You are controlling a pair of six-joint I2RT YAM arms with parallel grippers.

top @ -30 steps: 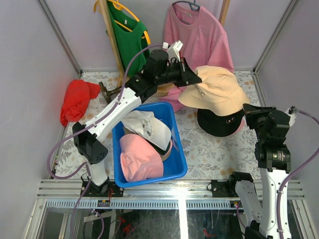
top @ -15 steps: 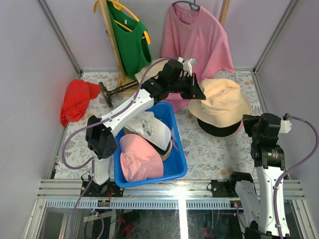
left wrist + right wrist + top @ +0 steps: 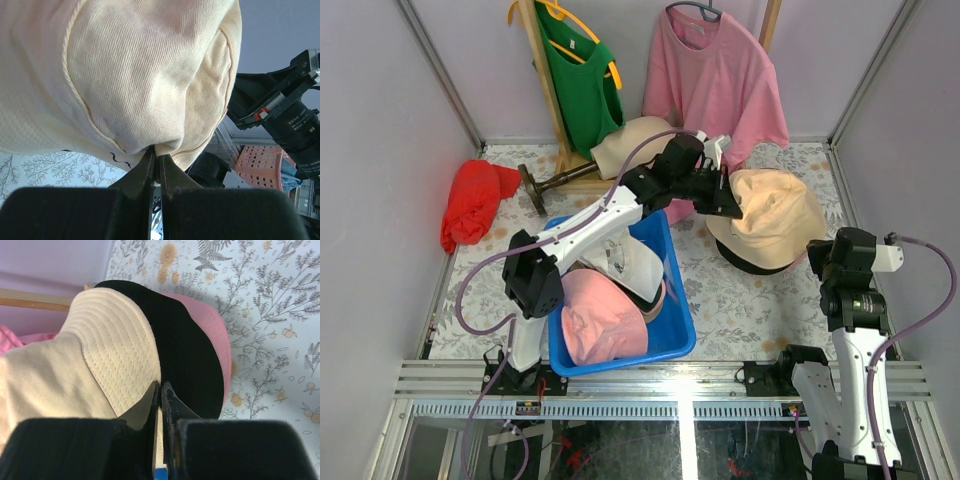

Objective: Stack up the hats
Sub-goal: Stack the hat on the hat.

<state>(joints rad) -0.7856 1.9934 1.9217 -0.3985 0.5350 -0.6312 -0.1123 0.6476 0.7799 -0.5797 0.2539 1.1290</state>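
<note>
Top external: tan bucket hat (image 3: 775, 210) lies crown-up on black hat (image 3: 752, 264) at the far right of the floral worktop (image 3: 730, 305). Only a dark rim of the black one shows beneath it. Left hand (image 3: 734, 205) sits at the tan hat's left edge, its arm reaching across the blue bin (image 3: 678, 325). The bin holds a white cap (image 3: 620, 255) and a pink hat (image 3: 600, 318), neither stacked yet. A red cloth bundle (image 3: 470, 205) lies far left and a cream mannequin head (image 3: 630, 140) sits behind the arm; neither is part of the job. Left wrist: the left hand's fingers are clamped on a fold of the tan hat's fabric, with the crown bulging beyond them. Right wrist: right hand (image 3: 160, 390) has its fingers closed on the edge of the tan brim where it overlaps the black hat. A pink brim (image 3: 221, 347) shows under the black hat, so the pile appears to run pink, black, tan. Step in hand, by judgement: seating the tan hat on the pile, placed but not yet released. Next move calls for the left hand to part its fingers and lift straight clear, so the soft crown is not dragged askew. It can then go to the bin for the white cap or the pink hat.
</note>
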